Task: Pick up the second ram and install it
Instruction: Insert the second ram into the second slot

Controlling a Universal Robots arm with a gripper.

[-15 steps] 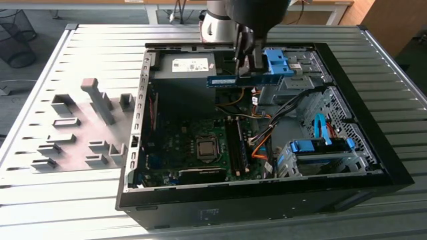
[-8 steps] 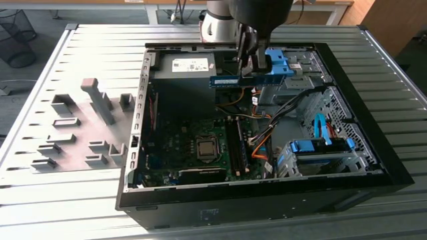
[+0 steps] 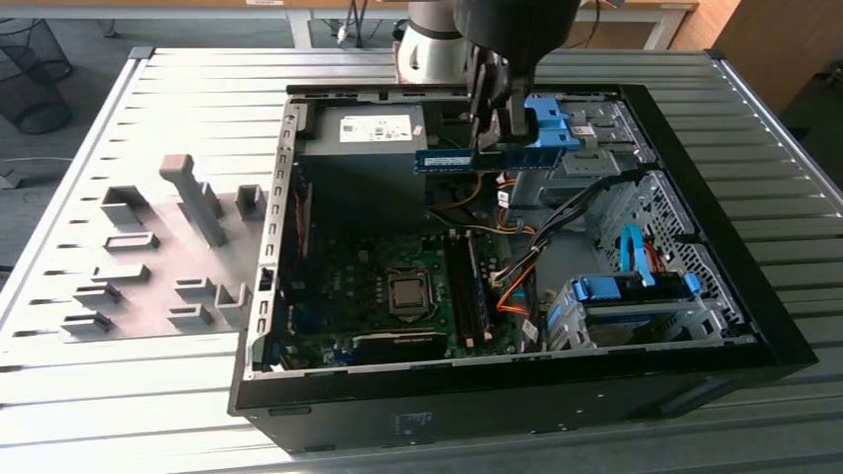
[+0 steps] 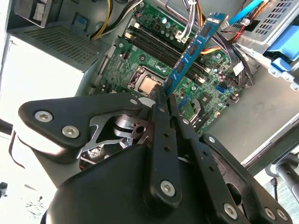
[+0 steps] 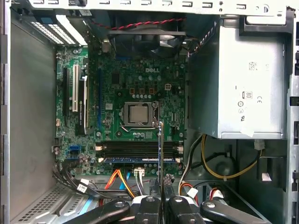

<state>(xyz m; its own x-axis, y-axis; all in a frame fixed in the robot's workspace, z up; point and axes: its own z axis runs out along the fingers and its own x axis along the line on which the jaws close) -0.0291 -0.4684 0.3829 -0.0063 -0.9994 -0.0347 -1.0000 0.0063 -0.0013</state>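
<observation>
The second ram (image 3: 461, 159) is a thin blue-green stick with black chips and a pale label. It hangs level above the open computer case (image 3: 264, 296), and my gripper (image 3: 498, 146) is shut on it near its middle. In the second wrist view the ram (image 4: 192, 50) sticks out from between the black fingers (image 4: 158, 122), over the green motherboard (image 4: 154, 28). The first wrist view shows the ram (image 5: 160, 149) edge-on above the black memory slots (image 5: 138, 150), held by the gripper (image 5: 161, 201). A blue-green stick (image 5: 140, 159) looks seated in one slot.
The power supply (image 3: 362, 133) fills the case's far corner. Blue drive brackets (image 3: 630, 289) and orange cables (image 3: 516, 286) crowd the exterior view's right. The processor socket (image 3: 409, 293) lies beside the slots. A grey plate with upright blocks (image 3: 158, 267) lies on the table, left of the case.
</observation>
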